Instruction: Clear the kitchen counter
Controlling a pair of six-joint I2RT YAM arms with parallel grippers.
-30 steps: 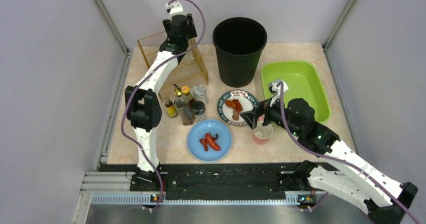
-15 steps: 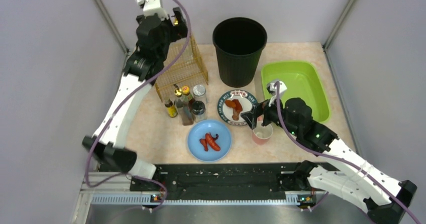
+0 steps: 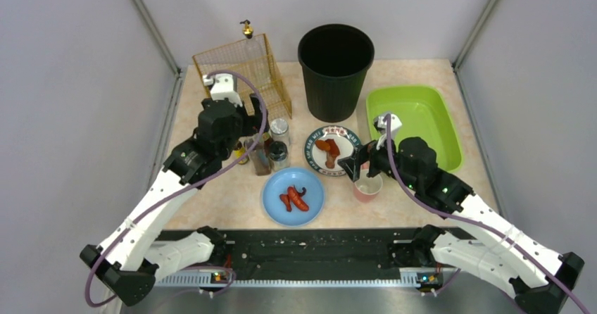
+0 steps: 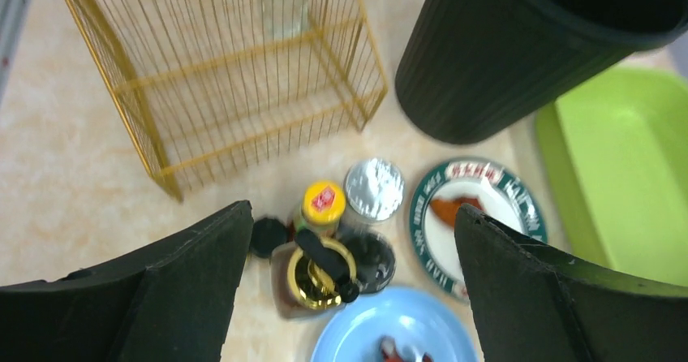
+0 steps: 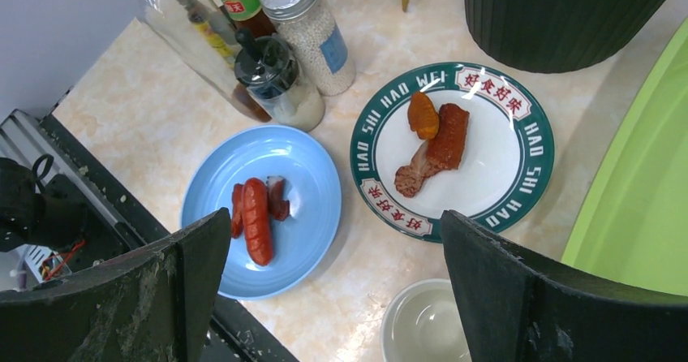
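Leftmost on the counter (image 3: 338, 212), which lies under everything, one wire basket (image 3: 243, 71) holds a single bottle (image 3: 246, 27). The left hand (image 4: 353, 212) hangs released above five clustered bottles and jars (image 4: 374, 187), labels unreadable. One blue plate (image 5: 308, 175) carries three sausage pieces (image 5: 255, 220). A second plate (image 5: 535, 135) reads "HAO SHI HAO WEI". Above one cup (image 5: 426, 321) the right hand (image 5: 333, 216) gapes empty. One bin (image 3: 336, 60) and one green tray (image 3: 422, 117) follow.

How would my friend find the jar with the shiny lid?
Start at the black bin. Left of it, in front of the gold wire basket, bottles huddle. The jar is the one nearest the bin, the only one with a flat silver lid, not a dark or yellow top.
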